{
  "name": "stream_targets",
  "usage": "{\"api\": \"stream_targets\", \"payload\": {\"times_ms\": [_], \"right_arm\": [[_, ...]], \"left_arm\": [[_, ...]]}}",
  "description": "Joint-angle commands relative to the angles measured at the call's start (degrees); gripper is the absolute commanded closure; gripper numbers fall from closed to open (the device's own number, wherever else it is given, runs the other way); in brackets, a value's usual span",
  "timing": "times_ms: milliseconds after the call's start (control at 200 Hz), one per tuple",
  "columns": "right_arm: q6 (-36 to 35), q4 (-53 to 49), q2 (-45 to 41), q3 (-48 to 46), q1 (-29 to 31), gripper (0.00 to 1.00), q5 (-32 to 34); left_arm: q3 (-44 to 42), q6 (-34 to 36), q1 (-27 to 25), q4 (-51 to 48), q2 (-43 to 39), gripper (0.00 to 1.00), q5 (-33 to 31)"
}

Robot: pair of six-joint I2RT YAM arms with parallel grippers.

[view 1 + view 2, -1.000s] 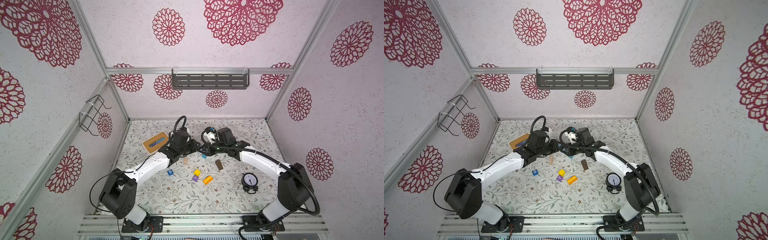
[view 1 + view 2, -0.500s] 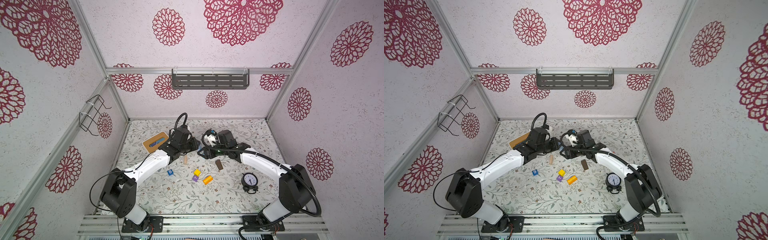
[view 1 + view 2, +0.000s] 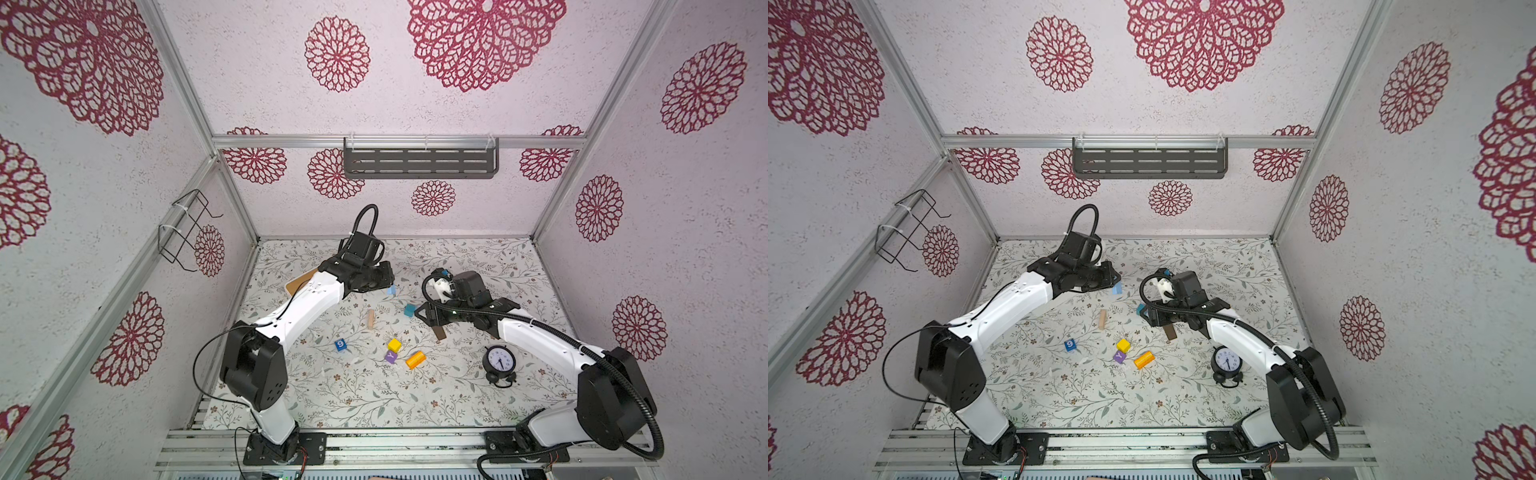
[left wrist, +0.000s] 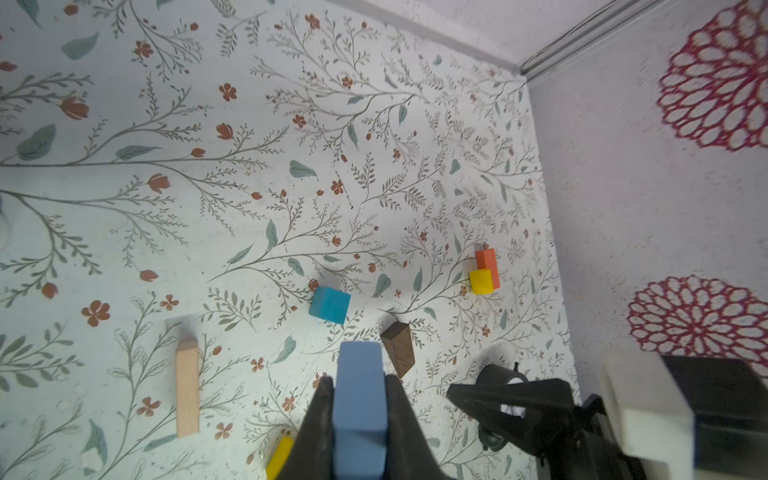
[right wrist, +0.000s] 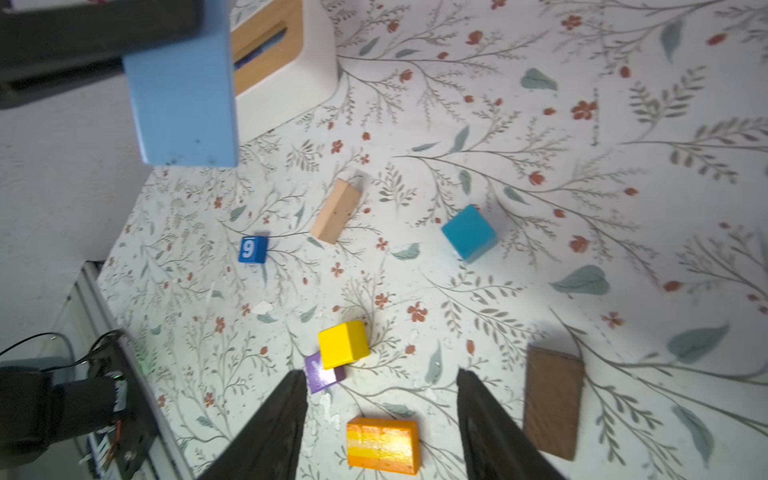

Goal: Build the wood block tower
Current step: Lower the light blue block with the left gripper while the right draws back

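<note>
Light-blue block (image 4: 358, 374) sits pinched aloft in the left gripper (image 4: 359, 399) — likely bound for a tower not yet begun — while the right gripper (image 5: 381, 378) hangs spread, empty, over loose blocks (image 5: 469, 232) on the mat (image 3: 332, 395).

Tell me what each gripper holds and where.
Left gripper pinches the light blue block across its broad faces, far end protruding. Right gripper is open, holding nothing.

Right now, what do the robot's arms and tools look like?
The left arm and right arm have white curved shells with black joints; black cables loop along them. The left tool and right tool each end in two black tapered fingers.
</note>
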Motion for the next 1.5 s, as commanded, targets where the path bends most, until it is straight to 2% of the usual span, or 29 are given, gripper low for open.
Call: {"api": "stream_targets", "payload": {"times_ms": [0, 185, 325, 505, 876, 1496], "right_arm": [[0.36, -1.24, -2.02, -0.8, -1.29, 0.41, 5.13], [0.83, -0.05, -4.08, -3.03, -2.56, 0.41, 6.39], [0.93, 0.63, -4.19, -4.06, -3.35, 0.41, 6.63], [1.53, 2.06, -3.85, -5.3, -3.59, 0.41, 6.79], [1.16, 2.89, -5.04, -6.74, -4.25, 0.41, 7.03], [2.17, 5.88, -5.41, -8.47, -5.54, 0.41, 4.66]], "left_arm": [[3.0, 4.26, -0.58, -10.87, 3.7, 0.89, 0.12], [6.85, 5.73, -1.66, -15.73, 8.06, 0.89, -4.34], [8.4, 6.04, -2.39, -16.86, 10.3, 0.89, -4.95], [10.77, 6.33, -3.4, -18.79, 17.02, 0.89, -5.44], [15.64, 6.32, -4.13, -21.99, 23.79, 0.9, -7.2], [18.94, 4.61, -4.57, -24.47, 29.48, 0.9, -10.4]]}}
